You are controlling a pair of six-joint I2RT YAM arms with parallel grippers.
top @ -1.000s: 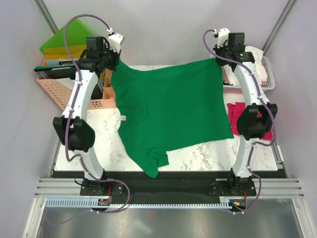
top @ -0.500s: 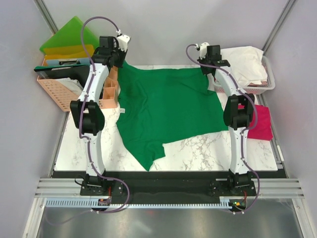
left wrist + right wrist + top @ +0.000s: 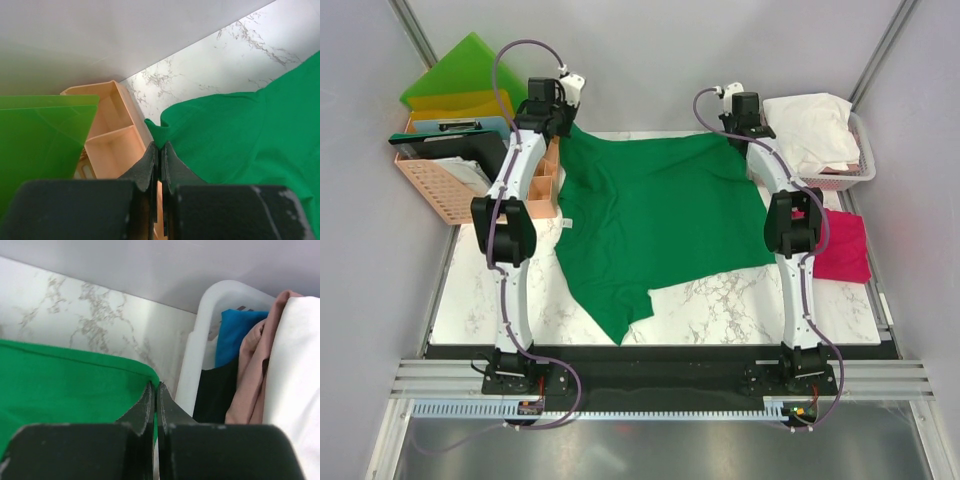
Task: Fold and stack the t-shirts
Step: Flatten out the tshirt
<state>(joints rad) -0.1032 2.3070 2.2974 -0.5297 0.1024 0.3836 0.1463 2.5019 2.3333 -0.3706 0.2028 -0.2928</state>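
Two grips: left jaws clenched on the far left corner of the green tee (image 3: 660, 215); right jaws clenched on its far right corner.
Tee's place: spread over the middle of the surface (image 3: 720, 300), with its far edge strung between the two pinches.
Lie from jaws: all the cloth runs nearward from both jaws, and none lies beyond them.
Axes: the held edge runs left to right; the body runs the same way, with a sleeve trailing at near left.
Nearer arm: neither, since each holds its own corner.
Neighbours: peach bin (image 3: 535, 190) just left of the left jaws; basket (image 3: 865, 170) just right of the right jaws; red tee (image 3: 848, 250) at right, beside the green one.
Coming move, as a judgement: both jaws likely open and release the corners, leaving the tee spread out.
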